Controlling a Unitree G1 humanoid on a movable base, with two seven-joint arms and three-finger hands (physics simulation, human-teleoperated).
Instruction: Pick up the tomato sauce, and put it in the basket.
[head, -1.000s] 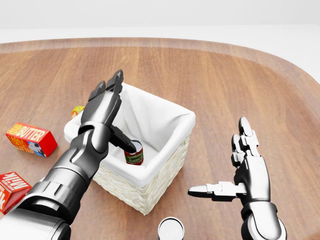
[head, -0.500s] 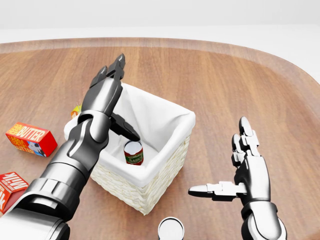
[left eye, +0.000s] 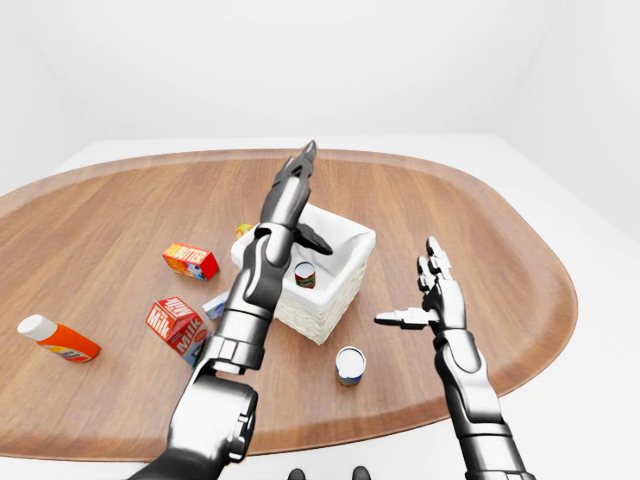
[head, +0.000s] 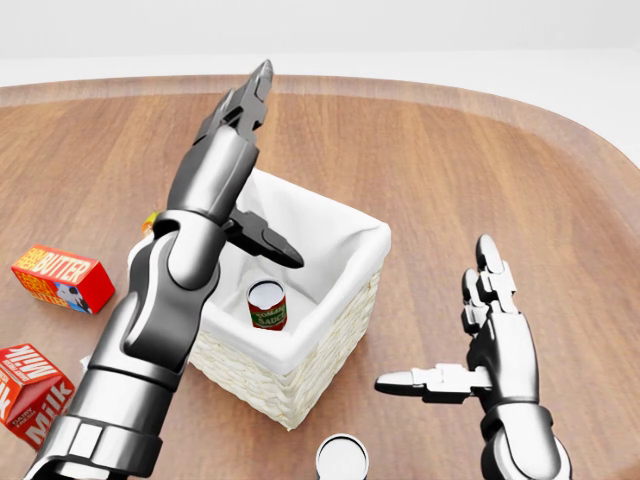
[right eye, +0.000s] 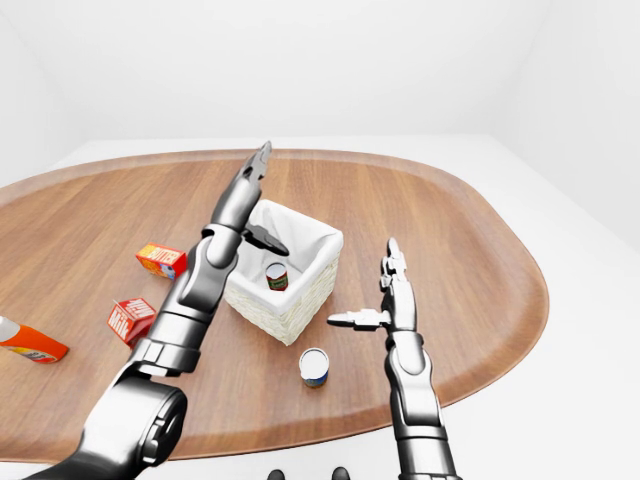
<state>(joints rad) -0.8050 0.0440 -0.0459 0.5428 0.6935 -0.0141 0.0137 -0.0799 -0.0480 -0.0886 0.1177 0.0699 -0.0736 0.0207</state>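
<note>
The tomato sauce can, red and green labelled with a white top, stands upright inside the white-lined wicker basket in the middle of the head view. My left hand is open and empty, raised above the basket's left side with its fingers pointing up and its thumb sticking out over the can. It does not touch the can. My right hand is open and empty, held over the table to the right of the basket.
A butter box and a milk carton lie left of the basket, with a small yellow item behind my left arm. Another can stands below the basket. An orange bottle lies far left on the wooden table.
My left hand has lifted up and out of the basket, away from the can, which stays standing inside. The right hand has not moved.
</note>
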